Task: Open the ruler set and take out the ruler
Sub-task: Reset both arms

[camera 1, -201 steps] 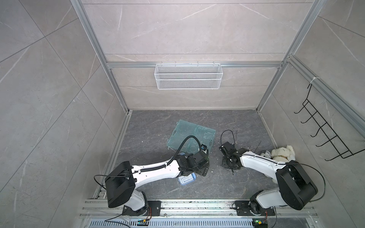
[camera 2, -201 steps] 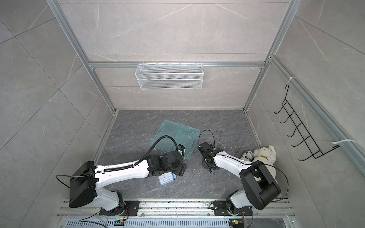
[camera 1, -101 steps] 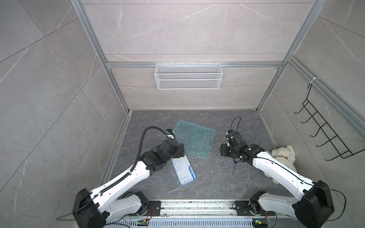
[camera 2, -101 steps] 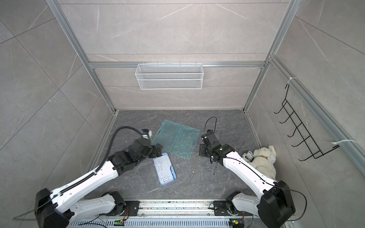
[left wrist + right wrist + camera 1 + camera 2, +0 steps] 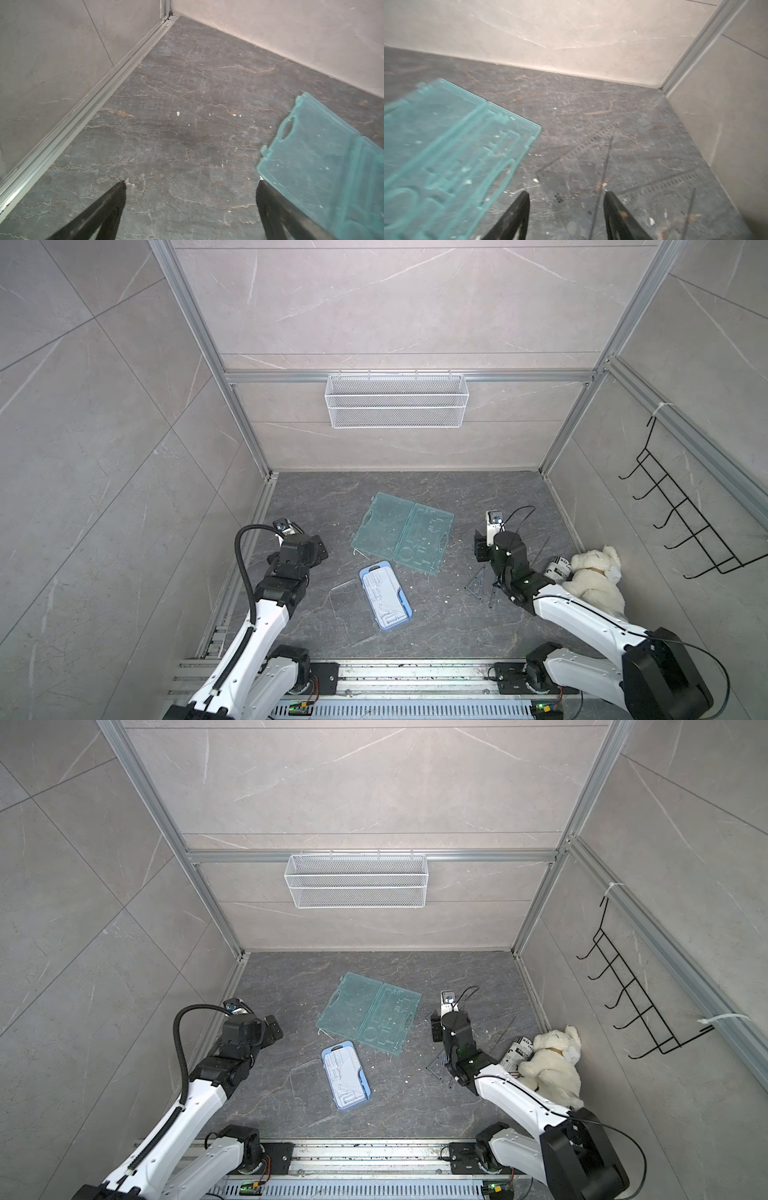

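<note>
Near the front of the dark grey marbled worktop (image 5: pixel 332 497), the light blue plastic ruler-set case (image 5: pixel 386 599) lies flat. Its clear lid (image 5: pixel 344 596) is swung open onto the surface beside it. A pale moulded insert fills the tray; whether anything sits in its recesses is too small to tell. Just behind it, toward the back wall, a larger translucent teal plastic case (image 5: pixel 401 537) is spread open in two halves with its moulded pockets facing up. The two cases lie so close that I cannot tell if they touch.

The left fingers (image 5: pixel 108 205) are spread wide with nothing between them. They hover over bare worktop near the left wall rail, well clear of both cases. The right fingers (image 5: pixel 518 214) are parted too and grasp nothing; they hang just beside the teal case's pocketed half. Flat on the worktop ahead of them lies a clear plastic ruler with black graduations (image 5: pixel 577 148), blurred in the right wrist view. A second graduated clear strip (image 5: pixel 662 184) lies further toward the right wall. A clear triangular set square (image 5: pixel 478 583) lies beside the right arm in a top view.

Against the right wall, a white plush bear (image 5: pixel 594 578) touches a printed can (image 5: pixel 559 568). A white wire basket (image 5: pixel 395 406) hangs on the back wall and a black hook rack (image 5: pixel 681 522) on the right wall.
</note>
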Controlling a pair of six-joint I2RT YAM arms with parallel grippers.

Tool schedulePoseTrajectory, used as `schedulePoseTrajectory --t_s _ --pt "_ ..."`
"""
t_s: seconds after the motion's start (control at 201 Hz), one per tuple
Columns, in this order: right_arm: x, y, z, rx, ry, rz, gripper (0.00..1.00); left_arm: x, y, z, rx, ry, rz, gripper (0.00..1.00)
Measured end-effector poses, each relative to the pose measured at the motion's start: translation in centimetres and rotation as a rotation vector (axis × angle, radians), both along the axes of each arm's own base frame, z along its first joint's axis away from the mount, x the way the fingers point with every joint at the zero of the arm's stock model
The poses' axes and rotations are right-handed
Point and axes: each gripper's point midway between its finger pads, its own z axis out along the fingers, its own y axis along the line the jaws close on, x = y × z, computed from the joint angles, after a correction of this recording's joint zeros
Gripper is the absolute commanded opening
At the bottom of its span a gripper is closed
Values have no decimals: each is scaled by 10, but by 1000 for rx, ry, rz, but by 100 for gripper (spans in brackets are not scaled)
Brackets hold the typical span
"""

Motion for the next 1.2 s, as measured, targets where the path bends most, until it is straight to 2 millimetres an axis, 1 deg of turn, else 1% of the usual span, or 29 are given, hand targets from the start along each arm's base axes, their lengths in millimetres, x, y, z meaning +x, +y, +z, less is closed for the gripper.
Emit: schedulePoseTrajectory --t_s 0.09,0.119,0.209,0.274,0.358,0.433,0.522,0.637,0.722,0.811,0.876,0.955,1.065,1.11,1.164,1.204 --pt "2 -17 -24 -121 -4 -68 60 14 9 -14 53 14 -2 99" --pt "3 -21 -30 -147 -4 -84 60 17 11 -19 67 16 -6 99" --pt "3 -32 -44 -203 -8 -131 60 22 20 -42 105 38 -8 99" --pt "4 -37 -46 -227 -18 -149 60 24 27 -59 116 57 -4 99" --pt "8 -42 -36 -227 -60 -172 60 28 35 -78 119 72 4 99" --pt "11 -46 -28 -212 -95 -186 60 34 38 -89 119 76 -1 99" --pt "8 -46 -23 -197 -118 -169 59 44 35 -95 122 66 -33 98" --pt "2 -39 -21 -171 -133 -108 58 55 28 -98 129 66 -93 98" --pt "-2 -33 -17 -111 -154 -74 55 61 21 -94 131 47 -141 97" --pt "-4 -22 -11 -59 -177 -3 55 68 14 -88 136 25 -193 96" --pt "-3 -14 -10 -42 -182 40 55 75 10 -85 148 -4 -227 98" --pt "-1 -10 -14 -35 -176 70 54 81 8 -87 149 -20 -246 99" --pt "4 -9 -30 -35 -151 91 57 81 12 -93 129 -13 -253 99" --pt "5 -12 -38 -29 -135 92 56 82 11 -91 126 -38 -265 100" --pt "4 -18 -42 -7 -133 95 54 80 10 -89 128 -81 -278 100" --pt "6 -24 -46 4 -138 86 56 75 8 -92 128 -93 -289 100"
